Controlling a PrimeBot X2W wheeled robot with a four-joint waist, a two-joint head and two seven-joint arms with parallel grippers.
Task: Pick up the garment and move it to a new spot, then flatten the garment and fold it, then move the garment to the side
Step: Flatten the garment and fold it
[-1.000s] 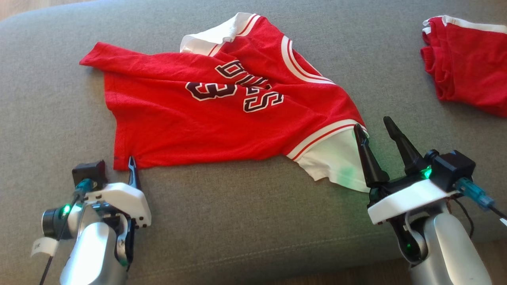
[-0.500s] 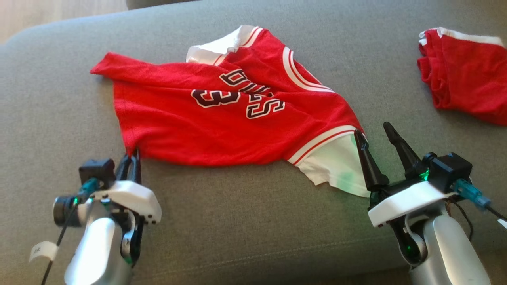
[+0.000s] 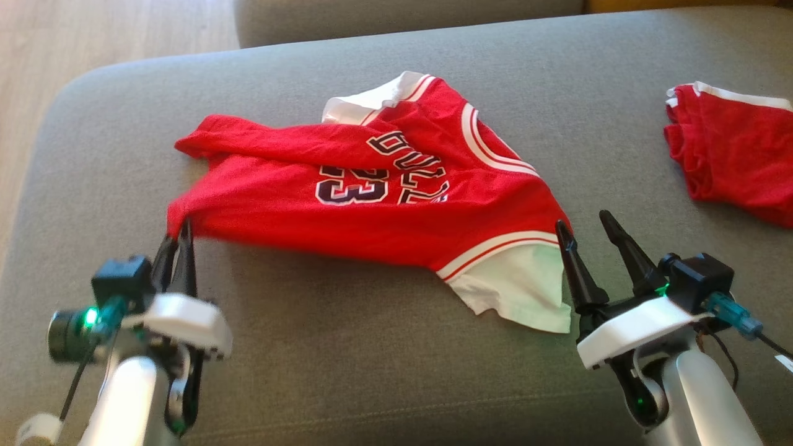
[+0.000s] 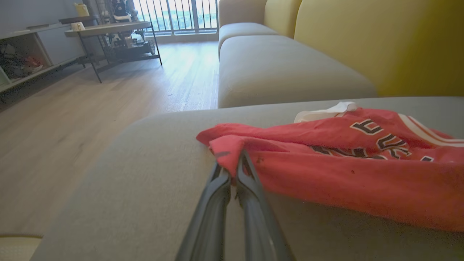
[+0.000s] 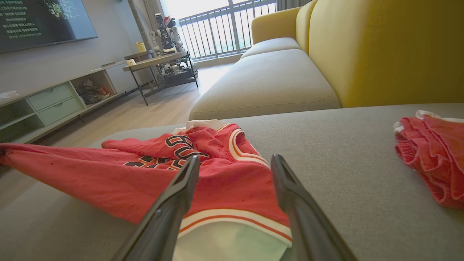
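Note:
The garment (image 3: 372,204) is a red jersey with white trim and dark lettering, spread crumpled on the grey sofa seat (image 3: 372,371). My left gripper (image 3: 176,232) is shut on the garment's near left corner (image 4: 226,152), which is lifted off the cushion. My right gripper (image 3: 582,223) stands open at the garment's white-banded right edge (image 5: 235,217); its left finger (image 5: 181,185) lies over the cloth and its right finger (image 5: 290,188) over bare cushion beside it.
A second red cloth with white trim (image 3: 737,148) lies on the seat at the far right. The seat's left edge drops to a wooden floor (image 3: 93,31). Yellow back cushions (image 5: 380,47) rise behind, and a low table (image 4: 108,32) stands across the room.
My left gripper has shut on the garment's near left corner and raised it, pulling the left side up. The head camera has tilted, showing more floor. The right gripper has stayed open in place.

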